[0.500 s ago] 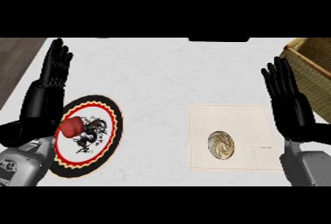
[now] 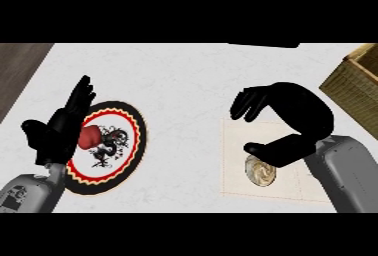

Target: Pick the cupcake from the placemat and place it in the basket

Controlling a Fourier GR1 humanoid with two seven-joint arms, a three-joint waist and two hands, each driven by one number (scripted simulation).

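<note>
The cupcake (image 2: 260, 172), seen from above as a pale swirl in a round wrapper, sits on the beige square placemat (image 2: 235, 176) at the right of the counter. My right hand (image 2: 303, 112) hovers over the placemat's upper part. Its fingers point left and its thumb reaches down to just beside the cupcake's top edge. The hand is open and nothing is in it. The wicker basket (image 2: 356, 75) stands at the far right, partly cut off by the view's edge. My left hand (image 2: 59, 132) is open at the left, fingers up, over a plate's rim.
A round plate (image 2: 137, 135) with a black, red and yellow rim and a rooster picture lies at the left. A red fruit-like thing (image 2: 90, 137) rests on it. A dark strip (image 2: 18, 70) runs along the counter's far-left edge.
My right hand has swung left and turned, from fingers-up beside the placemat to arched over it above the cupcake. The left hand has shifted lower and tilted right over the plate.
</note>
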